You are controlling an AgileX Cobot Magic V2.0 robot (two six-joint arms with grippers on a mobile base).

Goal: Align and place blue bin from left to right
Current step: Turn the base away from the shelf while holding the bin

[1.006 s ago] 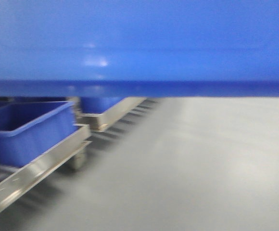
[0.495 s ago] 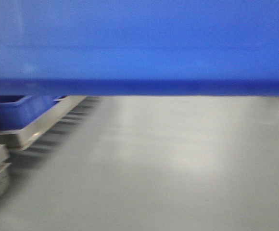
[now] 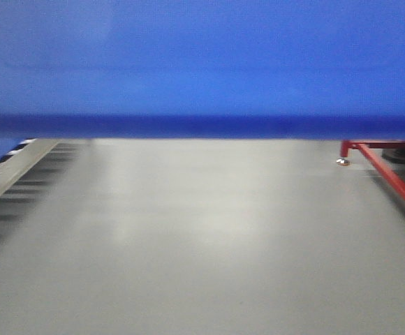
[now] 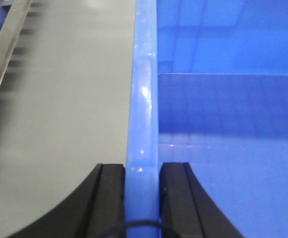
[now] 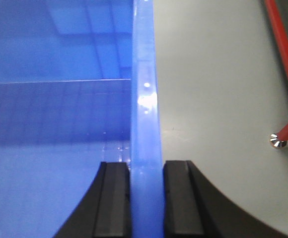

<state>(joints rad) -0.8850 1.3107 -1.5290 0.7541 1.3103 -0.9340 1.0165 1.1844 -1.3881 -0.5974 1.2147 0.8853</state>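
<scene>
A: How do our claws stand?

B: Our left claw (image 4: 143, 171) is pinched on the left rim of the bin (image 4: 145, 89), one pad outside the wall and one inside. Our right claw (image 5: 146, 168) nips the right rim the same way.

A: Why the two opposite rims?

B: The bin is wide and open. Taken at both sides, we judge, it hangs level between us and won't tip.

A: Where is it?

B: Held up off the floor (image 3: 202, 237), close before our front camera, its wall filling the upper part of that blurred view. Inside we see nothing.

A: And round it?

B: A metal rack (image 3: 10, 171) at the left edge, a red frame (image 3: 387, 174) at the right, floor between.

A: So the step?

B: Mid-carry, we judge, with the setting down not yet done. We'd want the wall square to its row. The frame's foot (image 5: 278, 141), near our right claw, is what we'd mind.
</scene>
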